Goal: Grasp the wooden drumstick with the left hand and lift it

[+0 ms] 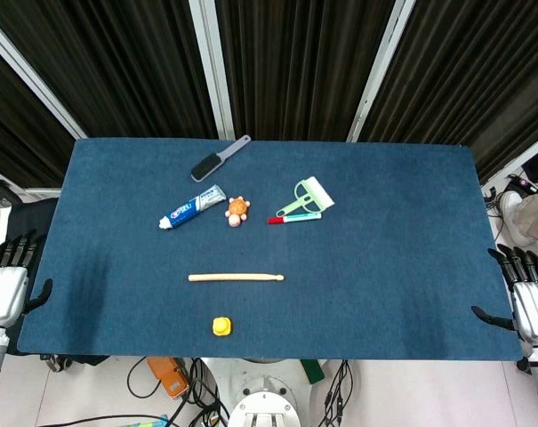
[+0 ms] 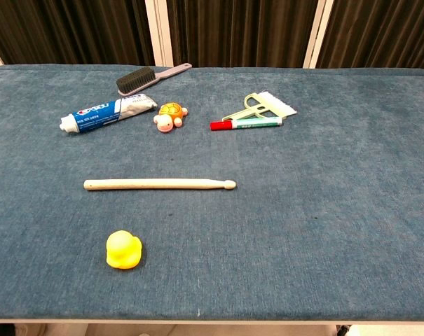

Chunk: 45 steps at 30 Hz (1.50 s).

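The wooden drumstick (image 1: 236, 277) (image 2: 160, 184) lies flat across the middle of the blue table, its tip pointing right. My left hand (image 1: 6, 283) hangs beside the table's left edge, well left of the stick, fingers spread and holding nothing. My right hand (image 1: 526, 295) hangs off the table's right edge, also open with fingers apart. Neither hand shows in the chest view.
A yellow rubber duck (image 1: 221, 326) (image 2: 123, 250) sits just in front of the stick. Behind it lie a toothpaste tube (image 1: 192, 207) (image 2: 107, 114), an orange turtle toy (image 1: 237, 211) (image 2: 169, 116), a red-capped marker (image 1: 294, 217) (image 2: 245, 124), a green scraper (image 1: 308, 197) (image 2: 265, 107) and a grey brush (image 1: 220, 158) (image 2: 150, 76).
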Motion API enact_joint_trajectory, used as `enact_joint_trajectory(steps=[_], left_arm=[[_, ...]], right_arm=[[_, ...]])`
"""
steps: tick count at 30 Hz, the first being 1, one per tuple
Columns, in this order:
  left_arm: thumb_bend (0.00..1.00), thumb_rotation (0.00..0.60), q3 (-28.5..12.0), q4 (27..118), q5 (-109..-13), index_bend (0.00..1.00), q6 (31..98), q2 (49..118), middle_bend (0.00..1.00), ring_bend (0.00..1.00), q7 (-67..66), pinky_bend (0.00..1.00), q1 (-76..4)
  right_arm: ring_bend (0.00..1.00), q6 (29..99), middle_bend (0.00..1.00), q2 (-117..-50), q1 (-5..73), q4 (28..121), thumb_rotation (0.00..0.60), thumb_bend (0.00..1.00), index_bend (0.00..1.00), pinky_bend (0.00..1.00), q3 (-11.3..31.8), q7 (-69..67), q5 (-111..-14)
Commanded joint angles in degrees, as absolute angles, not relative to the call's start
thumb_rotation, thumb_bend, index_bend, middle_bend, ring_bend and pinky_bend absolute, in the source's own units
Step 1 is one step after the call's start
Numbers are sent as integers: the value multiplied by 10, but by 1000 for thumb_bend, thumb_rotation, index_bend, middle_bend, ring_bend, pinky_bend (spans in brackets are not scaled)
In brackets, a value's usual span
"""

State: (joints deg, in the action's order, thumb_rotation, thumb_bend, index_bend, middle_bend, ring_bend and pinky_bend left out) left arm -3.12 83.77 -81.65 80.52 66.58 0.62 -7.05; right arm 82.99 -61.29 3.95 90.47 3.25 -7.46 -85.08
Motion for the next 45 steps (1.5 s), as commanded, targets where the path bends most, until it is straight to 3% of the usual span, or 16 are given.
enact_joint_trajectory(steps=[1, 12, 20, 33, 45], left_arm=[[383, 600, -31, 838, -816, 31, 804, 666, 0, 0, 6, 77, -71], [383, 600, -28, 842, -819, 31, 802, 669, 0, 0, 1, 77, -72], [357, 600, -34, 889, -788, 0, 779, 700, 0, 0, -77, 77, -84], [255, 600, -75, 1008, -696, 0, 682, 715, 19, 0, -225, 77, -170], [190, 600, -70, 1049, -635, 7, 651, 794, 65, 0, -300, 77, -223]], right_arm=[[89, 830, 136, -612, 40, 905, 600, 182, 179, 0, 32, -75, -852], [89, 830, 136, -612, 39, 905, 600, 182, 179, 0, 31, -74, -852], [89, 825, 136, -610, 39, 908, 600, 182, 179, 0, 31, -77, -850], [89, 809, 136, -609, 45, 907, 600, 182, 179, 0, 29, -79, -845], [89, 797, 136, -606, 48, 912, 600, 182, 179, 0, 30, -85, -835]])
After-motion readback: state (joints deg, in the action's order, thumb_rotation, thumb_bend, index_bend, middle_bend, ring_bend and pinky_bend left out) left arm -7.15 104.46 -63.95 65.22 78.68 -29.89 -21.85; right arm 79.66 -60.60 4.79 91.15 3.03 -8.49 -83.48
